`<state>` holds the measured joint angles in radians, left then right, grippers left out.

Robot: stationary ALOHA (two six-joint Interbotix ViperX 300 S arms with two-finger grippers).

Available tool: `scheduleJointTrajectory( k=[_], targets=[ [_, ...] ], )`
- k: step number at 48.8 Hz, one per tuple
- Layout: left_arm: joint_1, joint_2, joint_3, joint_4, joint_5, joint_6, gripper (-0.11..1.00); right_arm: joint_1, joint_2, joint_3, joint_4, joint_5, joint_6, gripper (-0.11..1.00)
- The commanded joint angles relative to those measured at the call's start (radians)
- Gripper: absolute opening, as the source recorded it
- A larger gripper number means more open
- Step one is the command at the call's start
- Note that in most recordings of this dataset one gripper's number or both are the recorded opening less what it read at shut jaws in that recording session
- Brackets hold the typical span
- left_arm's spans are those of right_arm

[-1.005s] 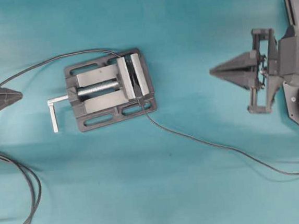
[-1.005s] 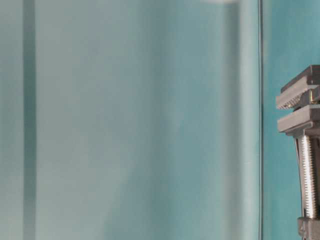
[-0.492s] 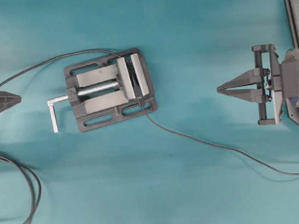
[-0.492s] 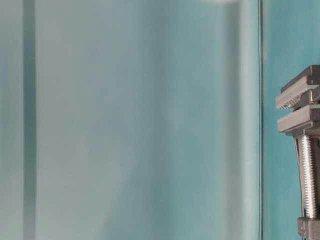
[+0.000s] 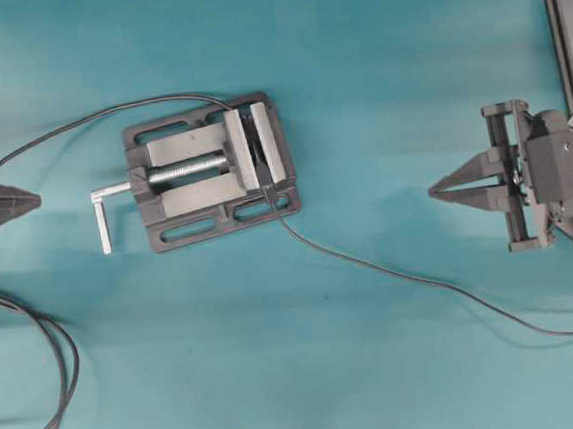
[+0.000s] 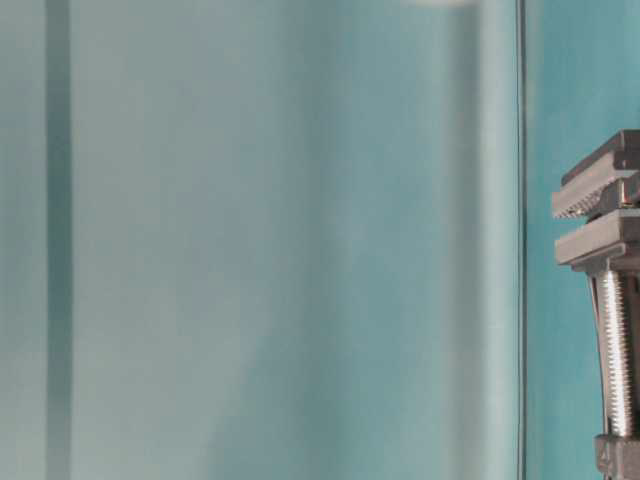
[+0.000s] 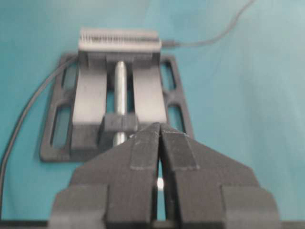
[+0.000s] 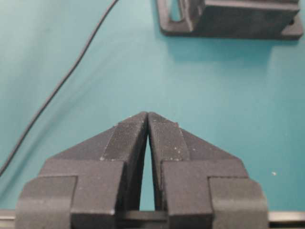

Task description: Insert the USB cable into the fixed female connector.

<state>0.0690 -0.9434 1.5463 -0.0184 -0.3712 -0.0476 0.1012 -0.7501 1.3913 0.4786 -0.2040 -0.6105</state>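
Lying well apart from the closed right gripper (image 5: 435, 190), the USB cable (image 5: 413, 280).

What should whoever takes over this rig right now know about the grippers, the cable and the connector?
Left gripper: shut, empty, at the left edge of the overhead view, pointing at the vise.
Right gripper: fingertips together, empty, far right, clear of the vise.
USB cable: lies on the table, running from the vise jaws toward the right edge.
Fixed female connector: seems clamped between the vise jaws; too small to read clearly.
Done: the plug seems to sit at the connector; seating unconfirmed.
Left: check the insertion.
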Motion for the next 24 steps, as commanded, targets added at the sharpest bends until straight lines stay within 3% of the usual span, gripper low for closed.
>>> scheduleJointTrajectory(
  k=[1,24],
  targets=[
    [-0.005,0.002,0.003,0.005,0.008,0.012,0.02,0.003,-0.026,-0.006,-0.005,0.020,0.002,0.10],
    [-0.005,-0.092,0.015,0.003,0.127,0.009,0.02,0.003,-0.264,0.048,-0.009,0.193,0.000,0.10]
  ],
)
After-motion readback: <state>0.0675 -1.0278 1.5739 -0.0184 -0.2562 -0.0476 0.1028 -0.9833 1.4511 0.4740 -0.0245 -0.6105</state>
